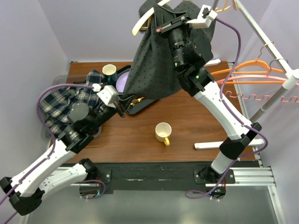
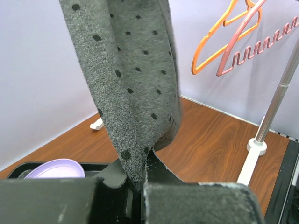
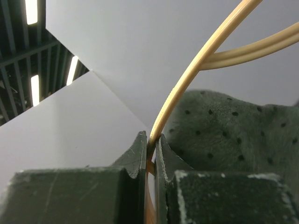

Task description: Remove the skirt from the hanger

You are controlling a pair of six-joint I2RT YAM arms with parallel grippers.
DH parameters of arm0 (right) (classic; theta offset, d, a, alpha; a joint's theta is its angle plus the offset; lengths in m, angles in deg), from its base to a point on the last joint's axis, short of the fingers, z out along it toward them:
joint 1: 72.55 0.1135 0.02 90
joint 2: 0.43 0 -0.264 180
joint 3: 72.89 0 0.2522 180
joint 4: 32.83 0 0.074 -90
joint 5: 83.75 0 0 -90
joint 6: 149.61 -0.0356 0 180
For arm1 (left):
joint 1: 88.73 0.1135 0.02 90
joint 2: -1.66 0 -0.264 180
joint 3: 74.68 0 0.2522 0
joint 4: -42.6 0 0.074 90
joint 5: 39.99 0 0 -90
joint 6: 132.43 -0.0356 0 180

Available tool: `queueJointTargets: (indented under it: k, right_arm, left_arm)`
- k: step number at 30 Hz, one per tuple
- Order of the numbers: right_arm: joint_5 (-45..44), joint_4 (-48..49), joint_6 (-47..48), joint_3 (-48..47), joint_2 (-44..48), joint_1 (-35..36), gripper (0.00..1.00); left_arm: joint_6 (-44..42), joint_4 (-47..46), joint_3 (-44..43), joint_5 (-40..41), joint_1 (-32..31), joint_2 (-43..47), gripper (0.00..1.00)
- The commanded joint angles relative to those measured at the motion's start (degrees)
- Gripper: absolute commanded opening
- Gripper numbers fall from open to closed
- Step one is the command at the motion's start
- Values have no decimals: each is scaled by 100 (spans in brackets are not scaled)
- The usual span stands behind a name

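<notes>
Top external: the right gripper [image 1: 159, 29] is raised high over the far side of the table [image 1: 187, 116] and holds up the cream hanger [image 1: 141, 22]. The skirt [image 1: 149, 65], dark grey with black dots, hangs down from the hanger in a long drape. Its long axis runs from the right gripper at the top to the left gripper [image 1: 121, 111] at the bottom hem. The left gripper is lower, but well above the table, so it is the arm nearer the skirt's free end. A plaid cloth [image 1: 65, 105] lies to its left, a mug [image 1: 163, 133] stands on the table in front of the skirt, and a rack [image 1: 275, 88] with orange hangers [image 1: 252, 72] stands to the right.

Left wrist: the left gripper [image 2: 138, 186] has its jaws closed on the hem. The skirt [image 2: 131, 79] rises straight up out of the pinch, a little slack. A purple plate [image 2: 56, 169] shows low on the left.

Right wrist: the right gripper [image 3: 152, 149] is clamped tight on the hanger [image 3: 201, 60], on its thin cream rod. The skirt [image 3: 224, 130] bunches just to the right of the fingers and touches the rod.

The skirt is on the hanger, not yet removed. With the top held fast, the next move probably turns on the left arm drawing the hem down and away along the drape. How the waist is fixed to the hanger cannot be seen.
</notes>
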Motion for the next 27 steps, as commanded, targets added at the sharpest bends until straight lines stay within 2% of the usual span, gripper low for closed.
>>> queueJointTargets:
  k: [1,6,11,15,23,27]
  right_arm:
    - [-333,583,384,-463,7,-324,0]
    - [-298,434,392,-691,-151,-377,0]
    - [-245,232,480,-1069,-327,-412,0]
    - [-96,101,629,-1236,-344,-412,0]
    - [185,-40,823,-920,15,-420,0]
    - [580,-190,771,-630,217,-412,0]
  left_arm:
    - [-182,721,26,81,-26,422,0]
    - [-339,1064,-219,503,-26,783,0]
    - [-385,1310,-474,1521,-26,1293,0]
    - [-560,1144,-956,2435,-26,1469,0]
    - [-1456,520,-2608,3148,-35,890,0]
    - [-2518,-392,-2787,3938,-26,302,0]
